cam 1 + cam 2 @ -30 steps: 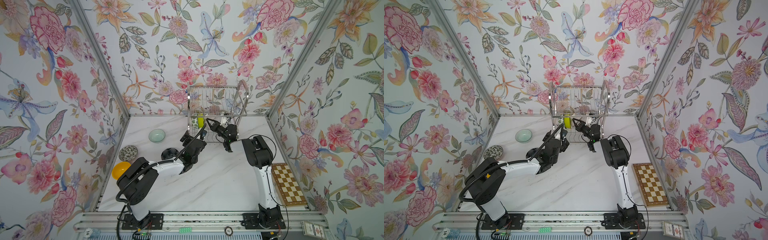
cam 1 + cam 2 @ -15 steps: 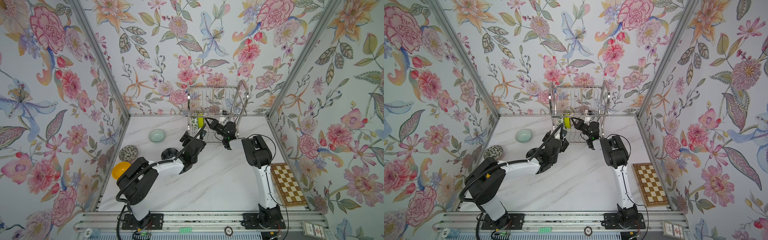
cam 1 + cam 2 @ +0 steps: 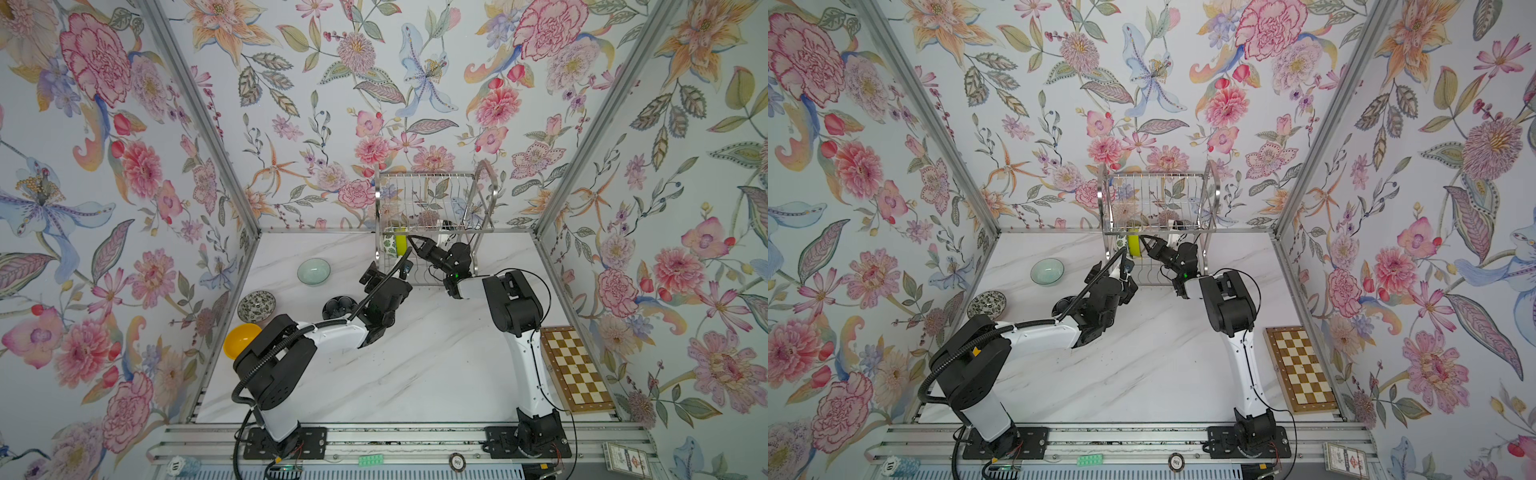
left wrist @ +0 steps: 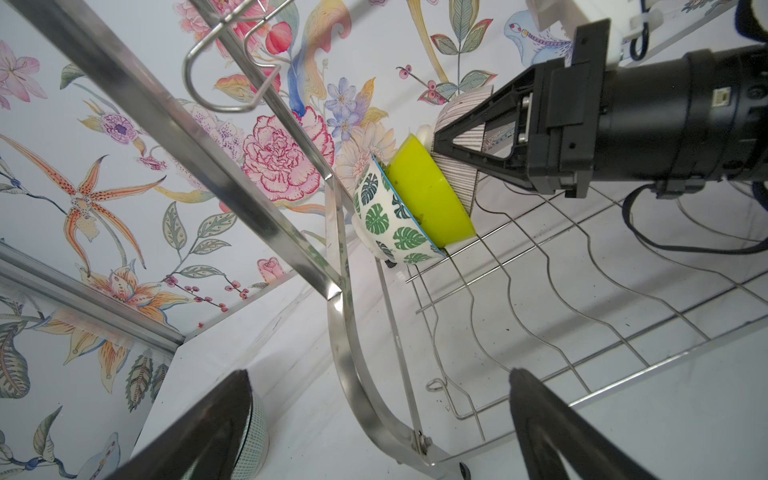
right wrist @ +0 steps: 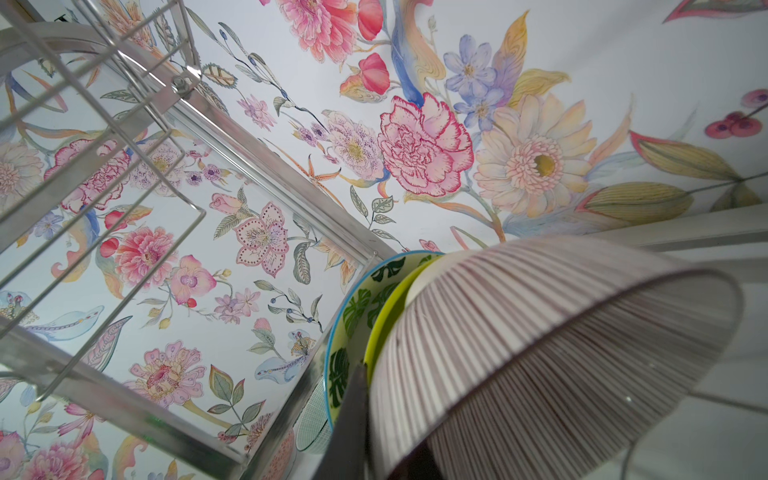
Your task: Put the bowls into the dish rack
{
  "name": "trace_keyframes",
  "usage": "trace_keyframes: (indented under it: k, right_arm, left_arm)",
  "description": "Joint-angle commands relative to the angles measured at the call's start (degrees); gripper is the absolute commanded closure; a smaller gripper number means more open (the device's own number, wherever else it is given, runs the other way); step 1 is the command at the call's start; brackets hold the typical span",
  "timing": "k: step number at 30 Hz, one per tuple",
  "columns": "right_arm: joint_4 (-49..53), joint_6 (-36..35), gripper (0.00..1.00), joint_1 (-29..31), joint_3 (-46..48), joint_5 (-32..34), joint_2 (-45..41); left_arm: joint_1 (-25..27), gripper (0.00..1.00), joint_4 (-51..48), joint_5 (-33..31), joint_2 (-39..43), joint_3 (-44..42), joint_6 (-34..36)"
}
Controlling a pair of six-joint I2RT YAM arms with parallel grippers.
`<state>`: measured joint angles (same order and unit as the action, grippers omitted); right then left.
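Standing on edge, probably to save slots, the leaf-print and lime green bowls fill the dish rack's [image 3: 484, 195] lower left end in a top view. Left wrist: left gripper [image 4: 380, 376] gapes empty; right gripper [image 4: 434, 143], clamped on the pink striped bowl [image 4: 461, 183], leans it there. Right wrist: they nest.

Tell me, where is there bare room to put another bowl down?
The dish rack has bare lower wires right of the pink striped bowl. The marble table is bare from its middle to the chessboard. Crowded: the rack's left end, and the table's left side with four bowls.
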<state>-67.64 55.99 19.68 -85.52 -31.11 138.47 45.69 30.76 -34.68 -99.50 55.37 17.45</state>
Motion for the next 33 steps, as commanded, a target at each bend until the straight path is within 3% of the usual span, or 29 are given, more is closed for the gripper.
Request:
trace_keyframes:
  k: [1, 33]
  right_arm:
    - [-0.9, 0.4, 1.0, 0.0, -0.2, -1.1, 0.5]
    - [-2.3, 1.1, 0.87, -0.8, 2.4, -1.1, -0.7]
  left_arm:
    - [-0.6, 0.01, -0.5, 0.4, -0.3, 0.4, -1.2]
    - [-0.6, 0.01, -0.6, 0.5, -0.8, 0.4, -1.6]
